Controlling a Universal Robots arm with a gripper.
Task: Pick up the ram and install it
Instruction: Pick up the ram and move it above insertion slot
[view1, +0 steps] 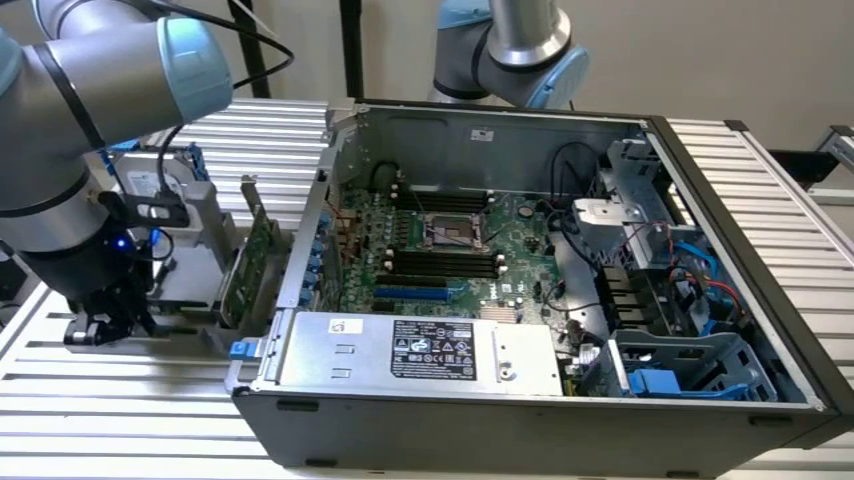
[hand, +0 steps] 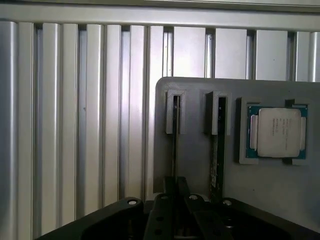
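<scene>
Wrist view: the gripper (hand: 175, 187) sits at the near end of the ram (hand: 176, 137), which stands on edge in a slot of the grey holder (hand: 195, 155). Whether the gripper is clamping the ram cannot be told. A second stick (hand: 217, 155) stands in the neighbouring slot, with a processor (hand: 278, 132) just beside it. In the exterior view the gripper (view1: 104, 325) hangs low, off the open computer case (view1: 534, 410) toward the exterior view's left.

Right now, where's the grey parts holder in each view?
Exterior view: grey parts holder at the exterior view's left, between the arm and the open case.
Wrist view: grey parts holder on the slatted table, with the CPU seated in it.
Shared landmark: the slatted table.
</scene>
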